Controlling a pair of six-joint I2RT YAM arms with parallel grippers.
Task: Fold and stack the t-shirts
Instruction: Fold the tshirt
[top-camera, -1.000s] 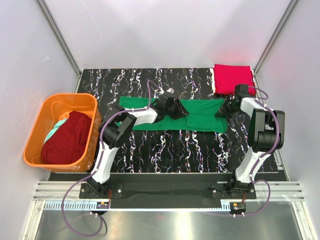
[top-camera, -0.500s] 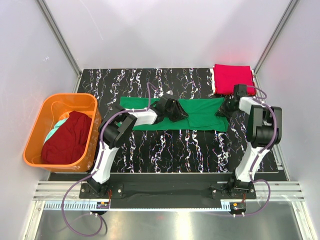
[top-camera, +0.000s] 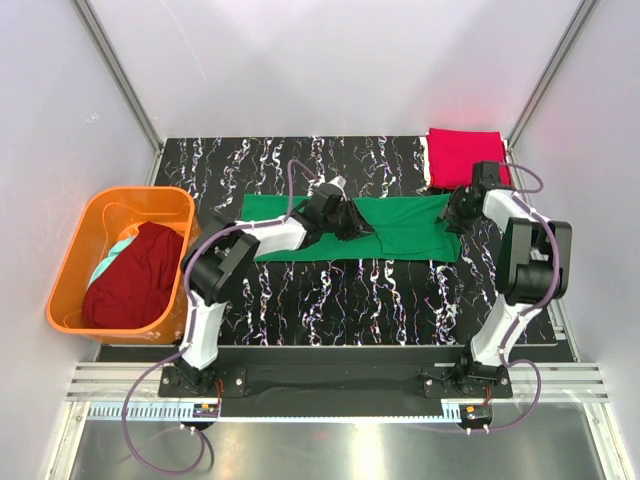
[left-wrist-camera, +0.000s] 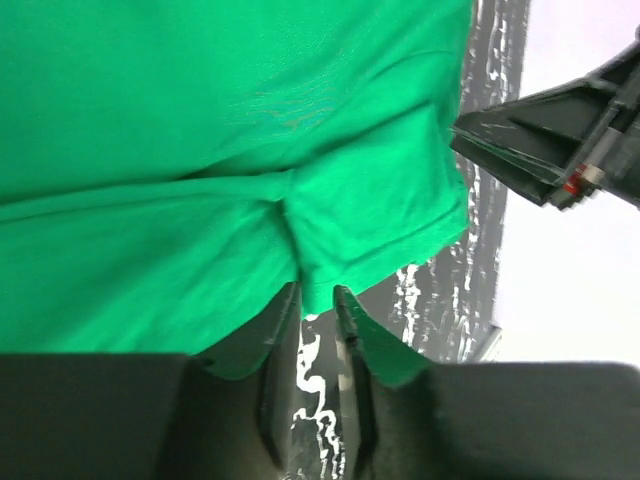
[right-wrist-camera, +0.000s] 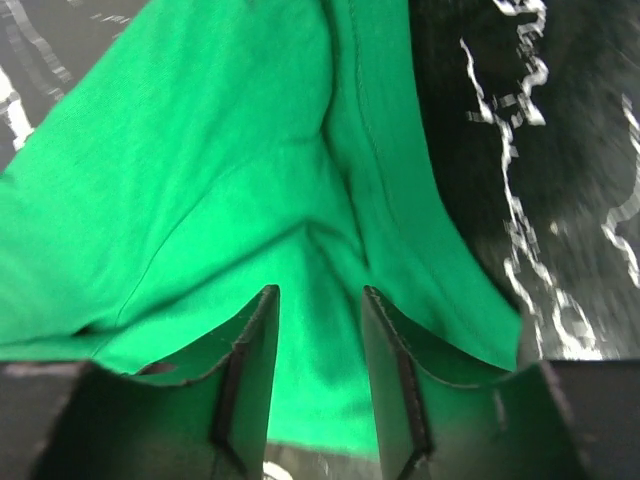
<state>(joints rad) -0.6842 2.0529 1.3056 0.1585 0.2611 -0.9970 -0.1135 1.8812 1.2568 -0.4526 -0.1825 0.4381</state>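
Observation:
The green t-shirt (top-camera: 405, 228) lies as a long folded strip across the middle of the black marbled table. My left gripper (top-camera: 349, 221) is at the strip's middle; in the left wrist view its jaws are nearly closed on a fold of the green cloth (left-wrist-camera: 330, 250). My right gripper (top-camera: 455, 213) is at the strip's right end, its jaws set round bunched green cloth (right-wrist-camera: 300, 200). The red t-shirt (top-camera: 462, 156) lies folded at the far right corner. The maroon t-shirt (top-camera: 135, 280) and the pale teal garment (top-camera: 115, 252) lie in the orange basket (top-camera: 75, 255).
The basket stands off the table's left edge. White walls with metal corner posts close in the table on three sides. The right arm (left-wrist-camera: 560, 130) shows beyond the shirt's end in the left wrist view.
My right gripper has moved slightly right and toward the far side with the green cloth. The shirt's right end has shifted a little right and back, drawing the strip out.

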